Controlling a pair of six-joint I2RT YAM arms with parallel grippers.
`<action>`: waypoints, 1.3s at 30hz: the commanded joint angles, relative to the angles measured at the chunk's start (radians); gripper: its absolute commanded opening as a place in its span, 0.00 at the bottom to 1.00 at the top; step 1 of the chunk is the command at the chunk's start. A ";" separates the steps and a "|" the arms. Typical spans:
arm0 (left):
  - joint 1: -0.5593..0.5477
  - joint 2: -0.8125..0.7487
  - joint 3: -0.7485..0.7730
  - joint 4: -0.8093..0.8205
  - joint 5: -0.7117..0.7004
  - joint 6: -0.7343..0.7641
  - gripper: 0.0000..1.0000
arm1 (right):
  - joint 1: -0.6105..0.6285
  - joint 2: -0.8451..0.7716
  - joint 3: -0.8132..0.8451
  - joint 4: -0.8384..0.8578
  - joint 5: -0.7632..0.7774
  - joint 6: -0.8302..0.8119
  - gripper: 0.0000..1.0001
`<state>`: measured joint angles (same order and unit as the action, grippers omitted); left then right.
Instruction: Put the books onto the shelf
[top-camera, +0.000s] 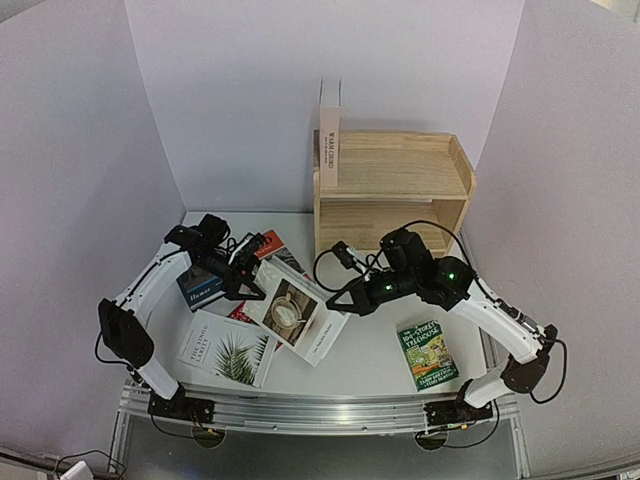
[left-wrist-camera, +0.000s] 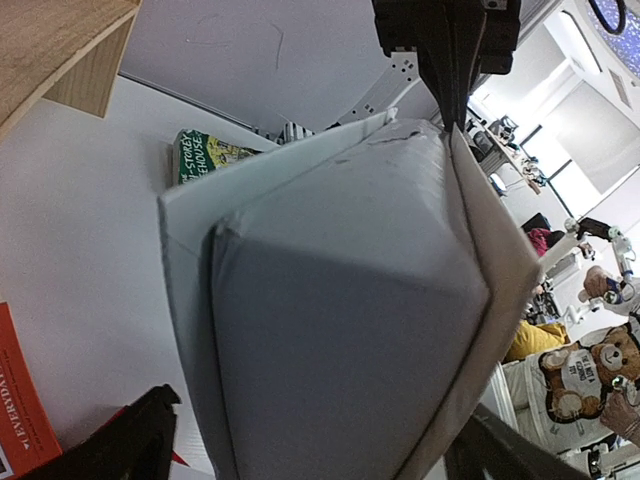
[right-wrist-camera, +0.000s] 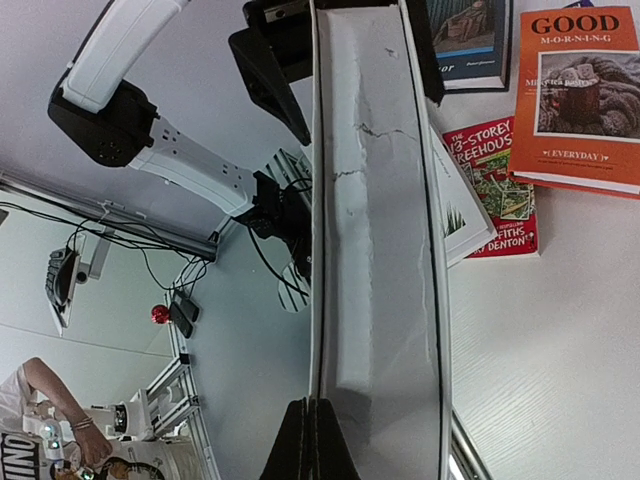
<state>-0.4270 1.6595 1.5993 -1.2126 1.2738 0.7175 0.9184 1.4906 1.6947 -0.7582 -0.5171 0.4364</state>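
White-covered book (top-camera: 293, 312), held tilted in front of the shelf (top-camera: 395, 190). My right gripper (top-camera: 338, 300) pinches one cover edge only; my left gripper (top-camera: 250, 278) stands spread around the pages. Risk: the pages splay and the book slips free.

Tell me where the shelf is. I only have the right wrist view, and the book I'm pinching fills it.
Observer: The shelf stands at the back of the table, beyond the right gripper, with its open front facing the near edge.
Operator: Anything on it yet?
Observer: One upright book stands on the top tier, at its left end.
Operator: Any book lying outside my view?
Observer: A green Treehouse book lies flat on the table's near right side.
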 joint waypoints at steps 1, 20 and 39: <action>0.000 0.002 0.061 -0.189 0.073 0.135 0.77 | 0.003 0.008 0.041 0.033 -0.030 -0.073 0.00; 0.000 -0.161 -0.074 0.187 -0.091 -0.341 0.12 | -0.058 0.017 -0.006 0.059 0.437 -0.151 0.58; 0.203 -0.190 -0.104 0.274 -0.654 -1.364 0.12 | 0.369 0.305 -0.240 0.940 0.923 -1.080 0.98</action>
<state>-0.2202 1.4763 1.4380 -0.9095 0.6557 -0.4841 1.2657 1.7276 1.5775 -0.2605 0.3833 -0.2911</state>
